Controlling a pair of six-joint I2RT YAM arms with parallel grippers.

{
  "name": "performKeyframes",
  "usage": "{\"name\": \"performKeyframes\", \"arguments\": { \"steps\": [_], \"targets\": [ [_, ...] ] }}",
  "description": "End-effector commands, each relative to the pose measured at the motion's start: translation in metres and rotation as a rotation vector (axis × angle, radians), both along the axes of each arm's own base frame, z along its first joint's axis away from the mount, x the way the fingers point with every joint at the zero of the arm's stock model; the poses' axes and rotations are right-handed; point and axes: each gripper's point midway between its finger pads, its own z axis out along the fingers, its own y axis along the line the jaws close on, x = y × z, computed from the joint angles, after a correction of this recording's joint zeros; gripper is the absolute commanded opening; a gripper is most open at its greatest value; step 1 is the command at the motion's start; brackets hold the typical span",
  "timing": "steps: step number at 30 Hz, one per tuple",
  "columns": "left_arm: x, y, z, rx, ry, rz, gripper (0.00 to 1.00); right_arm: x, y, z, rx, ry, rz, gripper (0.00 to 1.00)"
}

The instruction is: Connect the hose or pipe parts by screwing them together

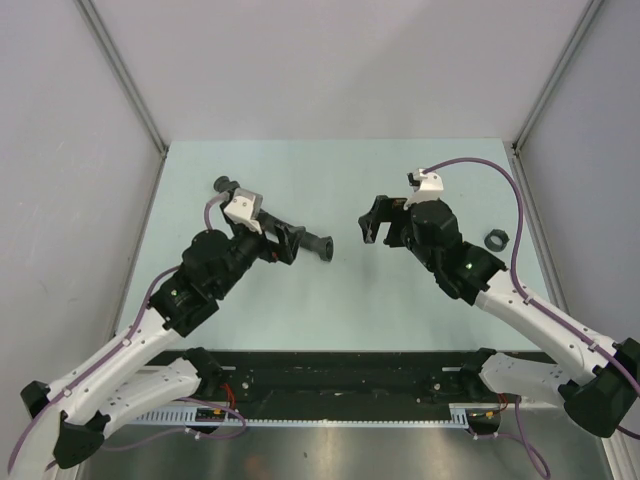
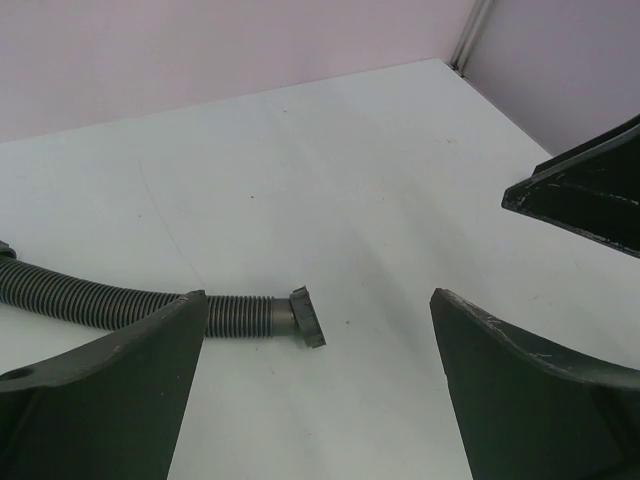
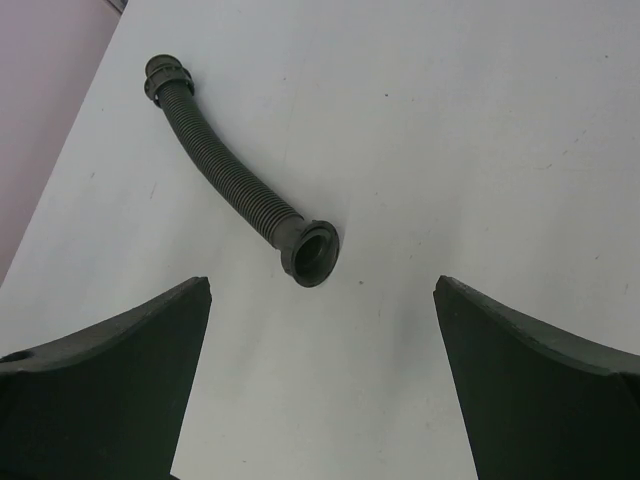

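Observation:
A black corrugated hose lies on the table, its collared end [image 1: 322, 247] pointing right between the two grippers. Its far end [image 1: 222, 185] shows behind the left arm. In the left wrist view the hose [image 2: 235, 313] runs in from the left, partly behind the left finger [image 2: 120, 390], and the collar [image 2: 307, 316] rests on the table between the tips. My left gripper [image 1: 296, 241] is open high above the hose and holds nothing. My right gripper [image 1: 365, 227] faces the collar's mouth [image 3: 312, 252] from a short way off, open and empty. The small knurled ring nut [image 1: 497, 239] lies alone at the table's right.
The pale green table [image 1: 330, 300] is walled by grey panels on three sides. A metal post [image 1: 540, 105] stands at the back right corner. A finger of the right gripper [image 2: 590, 190] shows at the right of the left wrist view.

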Motion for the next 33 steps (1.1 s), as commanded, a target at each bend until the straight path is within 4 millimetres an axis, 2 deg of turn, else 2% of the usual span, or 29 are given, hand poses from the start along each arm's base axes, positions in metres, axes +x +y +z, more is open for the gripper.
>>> {"name": "performKeyframes", "arguments": {
  "steps": [1,7,14,17,23,24,25,29,30,32,33],
  "targets": [
    [-0.001,0.004,0.017,-0.049,-0.022,0.02,0.97,0.004,0.006,0.016,0.054,-0.029,-0.006,1.0],
    [-0.002,0.005,0.018,-0.05,-0.025,0.023,0.97,0.006,0.009,0.007,0.039,-0.009,-0.002,1.0],
    [-0.002,0.009,0.02,-0.056,-0.031,0.039,0.97,0.015,0.021,-0.037,-0.095,0.057,0.058,1.0],
    [-0.001,0.013,0.021,-0.058,-0.035,0.059,0.97,0.019,0.034,-0.052,-0.116,0.069,0.098,0.99],
    [0.0,0.015,0.019,-0.067,-0.026,0.075,0.96,0.031,0.055,-0.1,-0.033,0.225,0.055,0.9],
    [0.0,0.015,0.019,-0.071,-0.024,0.077,0.96,0.034,0.06,-0.1,-0.003,0.225,0.054,0.86],
    [0.0,0.015,0.02,-0.073,-0.024,0.077,0.96,0.035,0.069,-0.113,-0.003,0.251,0.067,0.84],
    [0.001,0.016,0.018,-0.072,-0.022,0.087,0.96,0.042,0.095,-0.132,0.06,0.272,0.084,0.76],
    [0.002,0.018,0.019,-0.07,-0.025,0.095,0.96,0.046,0.099,-0.131,0.08,0.26,0.088,0.73],
    [0.002,0.019,0.017,-0.065,-0.025,0.103,0.96,0.051,0.103,-0.146,0.077,0.277,0.081,0.7],
    [0.002,0.019,0.017,-0.062,-0.024,0.105,0.96,0.055,0.105,-0.146,0.088,0.264,0.08,0.68]
  ]
}}
